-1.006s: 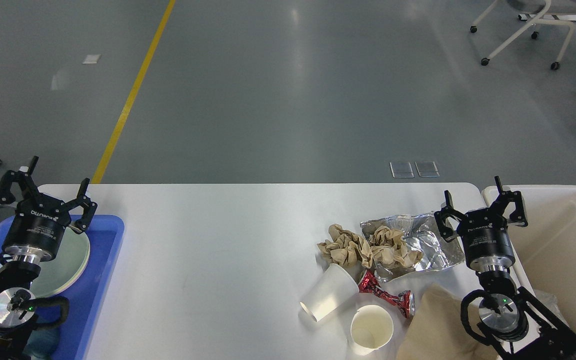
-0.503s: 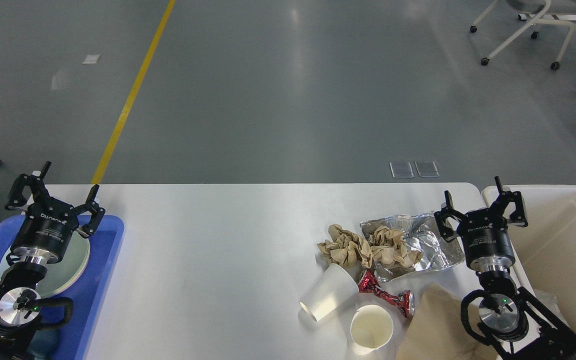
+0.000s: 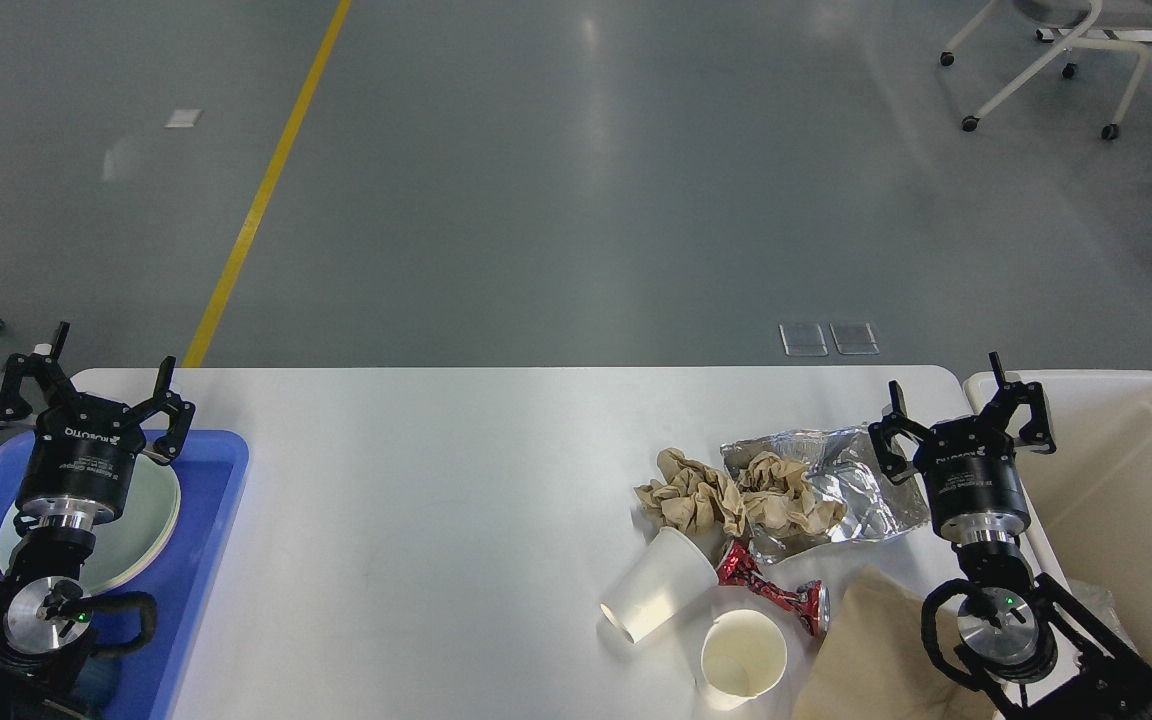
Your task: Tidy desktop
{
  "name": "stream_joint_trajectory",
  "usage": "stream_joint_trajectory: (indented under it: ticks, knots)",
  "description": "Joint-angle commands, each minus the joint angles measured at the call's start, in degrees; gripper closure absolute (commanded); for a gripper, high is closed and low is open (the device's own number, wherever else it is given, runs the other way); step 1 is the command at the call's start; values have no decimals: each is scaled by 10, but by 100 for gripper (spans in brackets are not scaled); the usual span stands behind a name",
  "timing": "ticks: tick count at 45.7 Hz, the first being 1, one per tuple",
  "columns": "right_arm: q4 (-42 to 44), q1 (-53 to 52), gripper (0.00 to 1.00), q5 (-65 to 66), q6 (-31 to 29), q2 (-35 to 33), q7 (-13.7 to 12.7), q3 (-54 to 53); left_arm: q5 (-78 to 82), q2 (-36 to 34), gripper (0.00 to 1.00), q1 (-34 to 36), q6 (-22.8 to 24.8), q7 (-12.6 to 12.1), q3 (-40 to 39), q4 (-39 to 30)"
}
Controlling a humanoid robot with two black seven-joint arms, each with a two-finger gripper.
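Spanning the lower half of the head view, the desktop [image 3: 416, 480] is a white, slightly glossy tabletop with rounded far corners, set on a grey floor crossed by a yellow line [image 3: 266, 185]. At the left end of the desktop sits a blue tray [image 3: 206, 540] holding a pale round plate [image 3: 151, 520]. The left gripper [image 3: 91, 385] is raised above the far part of the tray, its two fingers spread wide apart with nothing between them. At the right end, beyond the table edge, stands a cream bin [image 3: 1146, 470]. The right gripper [image 3: 961, 405] is poised near the table's right edge, just beside the bin's rim, its fingers likewise parted and empty.

The litter is gathered on the right portion of the desktop. A crumpled silver foil wrapper [image 3: 861, 490] lies farthest back, just left of the right gripper. Two wads of crumpled brown paper [image 3: 726, 495] rest side by side, the right one overlapping the foil. In front of them a white paper cup [image 3: 656, 585] lies on its side with its mouth facing the near left, and a second paper cup [image 3: 743, 660] stands upright close by, its open mouth showing. Between and behind the cups lies a red twisted wrapper [image 3: 776, 590]. A flat brown paper bag [image 3: 881, 650] occupies the near right corner, partly hidden by the right arm.
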State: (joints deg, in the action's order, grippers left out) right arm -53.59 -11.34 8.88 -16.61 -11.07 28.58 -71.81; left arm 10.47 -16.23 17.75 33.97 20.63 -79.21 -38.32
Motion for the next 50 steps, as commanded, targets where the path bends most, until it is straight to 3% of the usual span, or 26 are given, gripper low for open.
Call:
stream_joint_trajectory:
  ticks: [1,6,50]
  knots:
    - [0,0,0,0,0,0,0,0,-12,1,3,0,10,-12,4,2]
    - [0,0,0,0,0,0,1,0,-19,1,3,0,18,-23,0,5]
    - [0,0,0,0,0,0,-1,1,-22,2,3,0,17,-20,4,8]
